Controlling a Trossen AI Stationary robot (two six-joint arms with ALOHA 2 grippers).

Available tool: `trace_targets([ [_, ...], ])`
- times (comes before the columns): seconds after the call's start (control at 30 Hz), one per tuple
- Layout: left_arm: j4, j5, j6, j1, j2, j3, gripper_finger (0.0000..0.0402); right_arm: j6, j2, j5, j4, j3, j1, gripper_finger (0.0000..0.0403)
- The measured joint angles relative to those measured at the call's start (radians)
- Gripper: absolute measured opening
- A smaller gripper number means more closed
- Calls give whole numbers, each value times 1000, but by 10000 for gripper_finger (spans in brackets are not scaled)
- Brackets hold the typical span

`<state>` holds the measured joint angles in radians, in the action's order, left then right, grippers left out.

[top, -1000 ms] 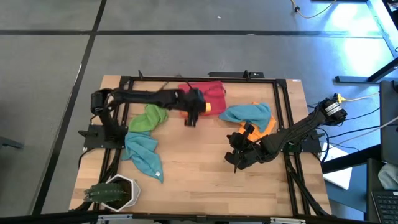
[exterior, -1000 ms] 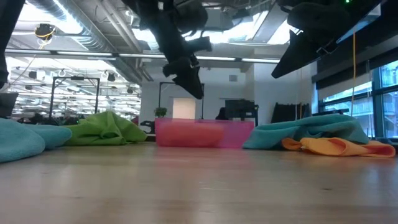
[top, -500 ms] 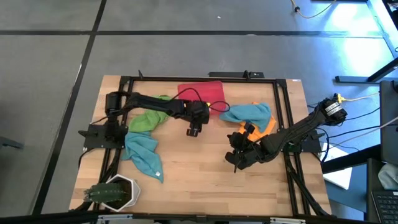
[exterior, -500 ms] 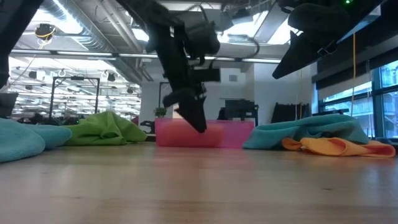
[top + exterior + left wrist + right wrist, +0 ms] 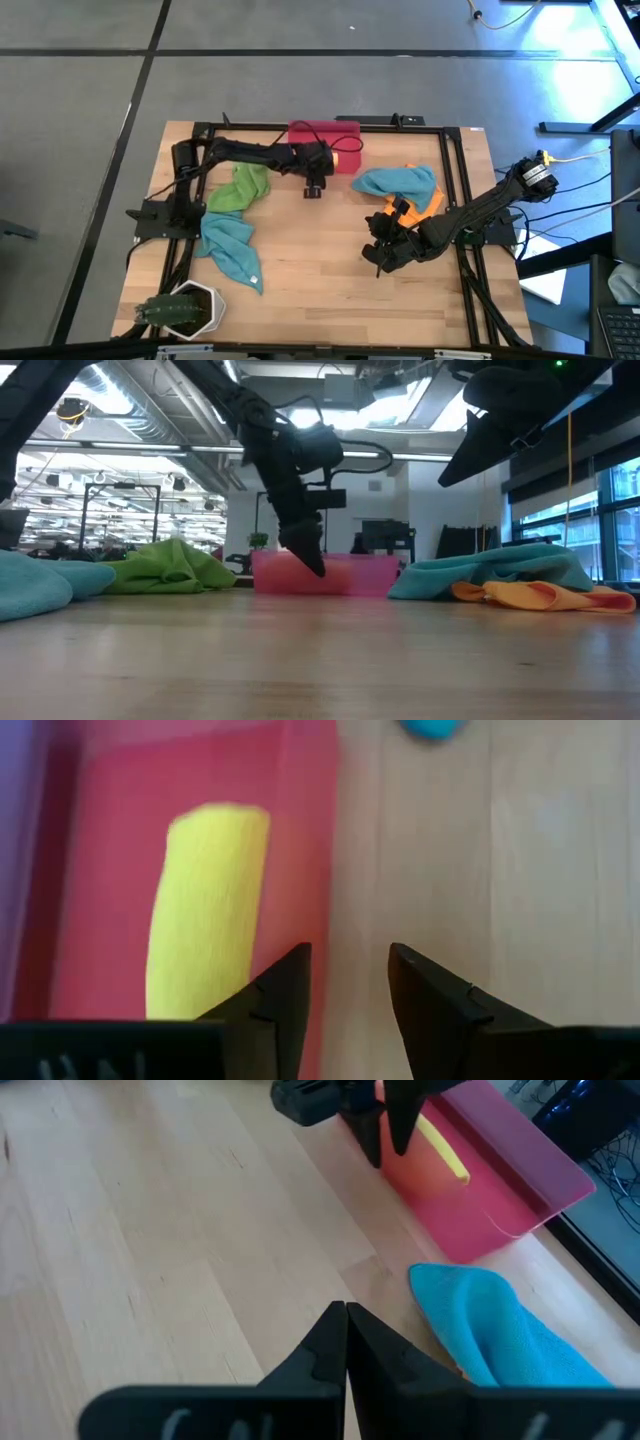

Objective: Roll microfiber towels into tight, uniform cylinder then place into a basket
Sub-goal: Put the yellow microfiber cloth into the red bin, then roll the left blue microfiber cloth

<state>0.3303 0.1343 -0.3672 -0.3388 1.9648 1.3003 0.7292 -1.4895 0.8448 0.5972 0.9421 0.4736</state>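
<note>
The wooden table point(image 5: 320, 270) stands on a grey floor point(image 5: 80, 150) with dark lines, in the middle of the high view. In the low view, ceiling lights point(image 5: 120, 470) and pipes point(image 5: 150, 405) fill the upper left, and large windows point(image 5: 585, 510) are at the right edge.

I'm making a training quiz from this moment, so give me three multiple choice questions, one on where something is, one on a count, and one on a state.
1. Where is the rolled yellow towel?
A. in the red basket
B. on the wood beside the plant pot
C. held by the right gripper

2. How many teal-blue towels lie loose on the table?
A. none
B. two
C. four

3. How do the right gripper's jaws stand?
A. wide apart
B. clamped on an orange towel
C. shut on nothing

Answers:
1 A, the yellow towel lies inside the red basket.
2 B, one teal-blue towel at the left, another at the right.
3 C, the right gripper has its tips together over bare wood.
</note>
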Motion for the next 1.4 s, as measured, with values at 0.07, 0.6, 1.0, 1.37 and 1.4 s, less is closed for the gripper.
trace_targets([
  [0.07,-37,-6,0,-2,0,0,128,0,0,0,0,0,0,9],
  [0.6,100,-70,45,27,-26,-1,128,0,0,0,7,0,0,9],
  [1.0,-128,-170,98,109,-402,-187,128,-235,8,-250,38,0,-226,16],
  [1.37,-571,-255,277,161,-614,-563,128,-630,47,-766,-236,0,-569,17],
  [1.4,-592,-248,287,173,-620,-578,128,-628,46,-788,-245,0,-584,17],
])
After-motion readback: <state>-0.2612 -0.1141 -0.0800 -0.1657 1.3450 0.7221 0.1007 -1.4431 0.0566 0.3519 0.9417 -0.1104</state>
